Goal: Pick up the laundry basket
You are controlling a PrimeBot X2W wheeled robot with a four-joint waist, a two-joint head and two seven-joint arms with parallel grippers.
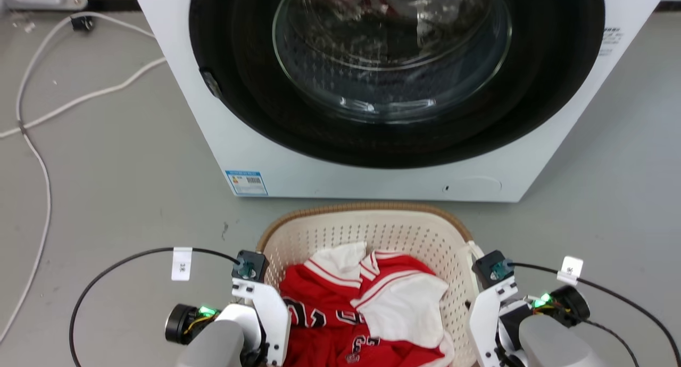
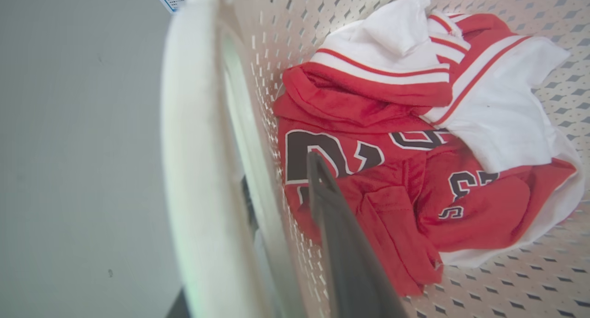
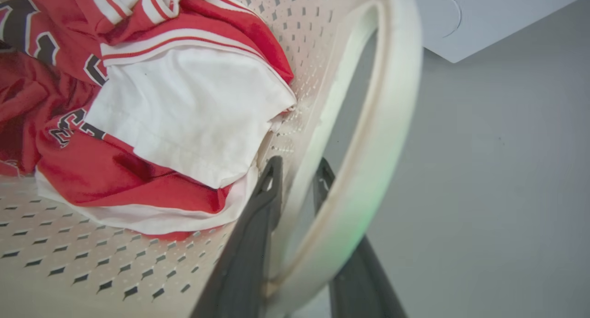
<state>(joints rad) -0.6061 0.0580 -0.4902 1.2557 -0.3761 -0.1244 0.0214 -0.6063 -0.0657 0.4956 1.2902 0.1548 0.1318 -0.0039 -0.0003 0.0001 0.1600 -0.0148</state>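
Observation:
The laundry basket (image 1: 367, 234) is cream-white and perforated with a brown rim, and it sits on the floor in front of me. It holds red and white jerseys (image 1: 340, 314). My left gripper (image 2: 282, 179) straddles the basket's left wall by the white handle (image 2: 193, 124). One finger (image 2: 336, 226) is inside near the jerseys and the other is mostly hidden behind the wall. My right gripper (image 3: 297, 170) is shut on the right wall, one finger (image 3: 258, 216) inside and one in the handle (image 3: 387, 124) opening.
A white front-loading washing machine (image 1: 276, 159) with its door shut stands just behind the basket. White cables (image 1: 32, 133) lie on the grey floor at the left. Black cables loop from both of my wrists.

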